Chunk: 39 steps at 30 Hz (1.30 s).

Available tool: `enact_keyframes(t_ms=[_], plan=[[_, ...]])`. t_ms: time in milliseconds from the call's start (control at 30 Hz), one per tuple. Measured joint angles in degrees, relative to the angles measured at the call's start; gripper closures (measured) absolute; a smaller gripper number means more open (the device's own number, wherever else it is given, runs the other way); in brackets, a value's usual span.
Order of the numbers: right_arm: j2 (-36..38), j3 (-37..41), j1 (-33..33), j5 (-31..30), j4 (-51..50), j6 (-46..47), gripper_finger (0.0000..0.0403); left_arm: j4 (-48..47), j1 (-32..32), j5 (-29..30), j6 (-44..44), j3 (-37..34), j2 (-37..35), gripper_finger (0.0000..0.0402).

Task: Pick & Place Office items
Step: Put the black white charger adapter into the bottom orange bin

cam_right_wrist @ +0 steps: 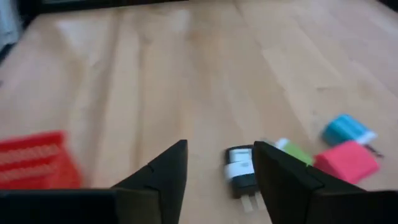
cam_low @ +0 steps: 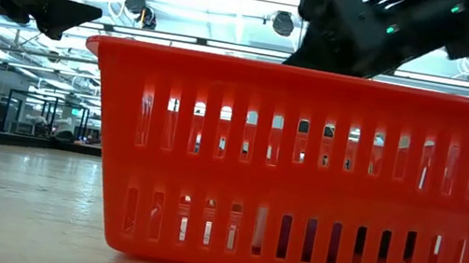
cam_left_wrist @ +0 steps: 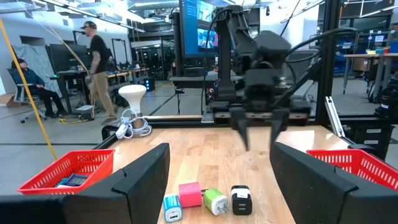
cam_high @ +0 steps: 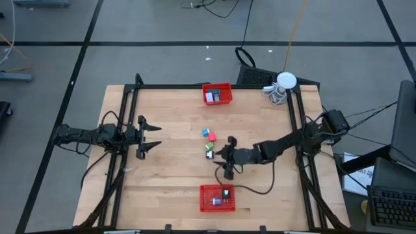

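Right gripper, jaws part-open and empty, hovers just beside small black-and-white charger block in item cluster near table centre: approach step, next centre over block and close.

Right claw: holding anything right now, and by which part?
Nothing. The right claw is open over the bare table, fingers empty, with the black-and-white plug lying beyond them. Left claw is open and empty too.

red baskets, pink charger, green charger
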<state>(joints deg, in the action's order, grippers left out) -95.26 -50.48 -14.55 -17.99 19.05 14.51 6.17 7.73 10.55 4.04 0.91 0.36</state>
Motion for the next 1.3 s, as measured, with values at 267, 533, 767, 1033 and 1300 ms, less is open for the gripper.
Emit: enact_keyframes(t_ms=[267, 533, 767, 1033, 1300], plan=[[-6.5, -0.1, 6.0, 6.3, 9.8, 0.8, 0.0158, 0.0, 0.0, 0.0, 0.0, 0.0, 0.0, 0.0128], [-13.3, -0.5, 6.3, 6.7, 13.2, -4.9, 0.0121, 0.0, 0.0, 0.0, 0.0, 0.0, 0.0, 0.0128], [-13.3, -0.5, 5.7, 13.4, 10.0, -0.9, 0.0142, -0.3, 0.0, 0.0, 0.0, 0.0, 0.0, 0.0128], [-8.9, -0.5, 5.1, 24.1, 9.5, 6.7, 0.0159, -0.4, 0.0, 0.0, 0.0, 0.0, 0.0, 0.0128], [-7.4, -0.5, 3.9, 24.8, 12.8, 9.0, 0.0168, -0.4, 0.0, 0.0, 0.0, 0.0, 0.0, 0.0128]])
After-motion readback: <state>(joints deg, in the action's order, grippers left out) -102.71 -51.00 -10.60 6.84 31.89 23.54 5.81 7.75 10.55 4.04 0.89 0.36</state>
